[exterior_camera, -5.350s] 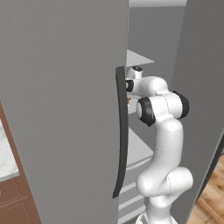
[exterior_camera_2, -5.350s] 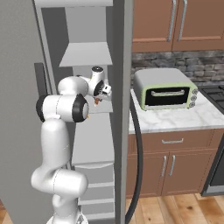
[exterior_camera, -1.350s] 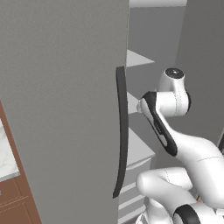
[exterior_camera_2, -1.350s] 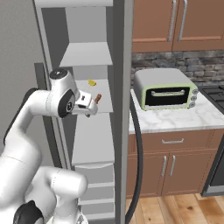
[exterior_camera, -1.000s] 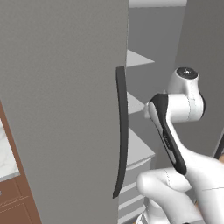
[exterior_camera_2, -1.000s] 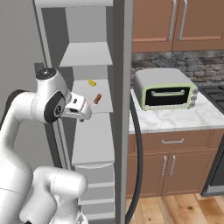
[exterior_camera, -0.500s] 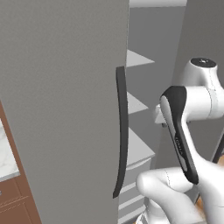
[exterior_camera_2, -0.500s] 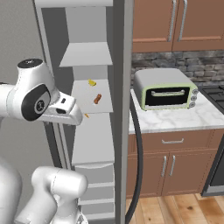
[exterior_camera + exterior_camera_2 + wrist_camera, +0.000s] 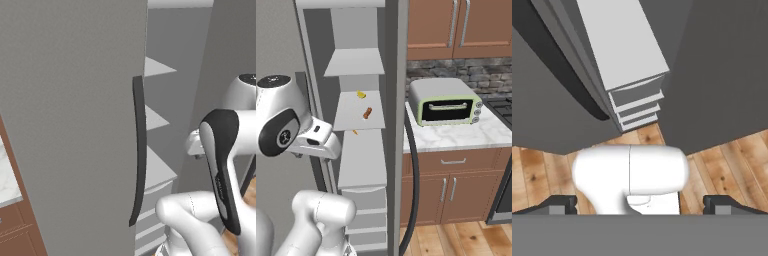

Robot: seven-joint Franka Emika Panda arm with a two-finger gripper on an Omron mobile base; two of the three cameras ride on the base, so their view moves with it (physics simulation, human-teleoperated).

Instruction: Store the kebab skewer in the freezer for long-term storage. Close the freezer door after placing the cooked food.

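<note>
Hand view: the hand (image 9: pixel 640 206) is open, with both dark tips set wide apart and nothing between them. It points down at the wooden floor (image 9: pixel 542 165), and the lower drawers (image 9: pixel 636 106) of the freezer (image 9: pixel 356 30) lie ahead of it.

Change of state: over the last seconds the arm has drawn back out of the freezer compartment. One second ago the hand was close to the middle shelf. It now sits outside the opening and well apart from that shelf. The kebab skewer (image 9: pixel 367 113) lies on the middle shelf (image 9: pixel 346 122), above and beyond the hand and free of any contact. A small yellow piece lies farther back on the same shelf, and a tiny orange speck sits on the shelf below. These may be parts of the skewer, but they are too small to confirm.

Judgement: the placing step appears complete and the closing step remains. Both doors stand open.

View differences: the right base view shows the skewer, the shelves, the toaster oven (image 9: pixel 445 102) and the kitchen counter (image 9: pixel 456 139), all beyond the hand to its right. The left base view shows instead the left door (image 9: pixel 70 125) and its dark bar handle (image 9: pixel 140 150), the probable next contact.
</note>
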